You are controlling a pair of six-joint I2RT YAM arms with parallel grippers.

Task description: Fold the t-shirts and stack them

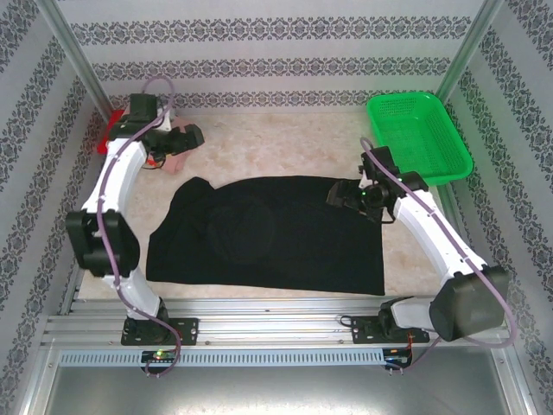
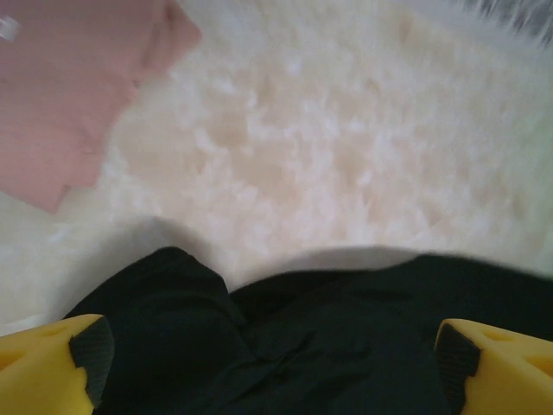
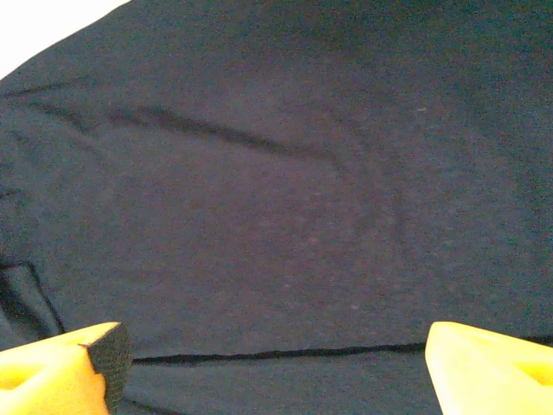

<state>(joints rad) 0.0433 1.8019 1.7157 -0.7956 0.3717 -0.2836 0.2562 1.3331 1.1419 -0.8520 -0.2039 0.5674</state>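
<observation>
Since both hands hold nothing, the black t-shirt (image 1: 268, 233) lies free, spread flat across the middle of the desk (image 1: 285, 143).

Left hand (image 2: 276, 359): fingers wide apart, above the shirt's far-left sleeve edge.

Right hand (image 3: 276, 363): fingers wide apart, over the far-right cloth.

Pink t-shirt (image 2: 69, 86): back-left, apart from the black one.

Judgement: fold not finished. Pinch the 2 far corners together, lift evenly, keep the edge taut while carrying it toward the near hem. Avoid snagging the pink shirt.
</observation>
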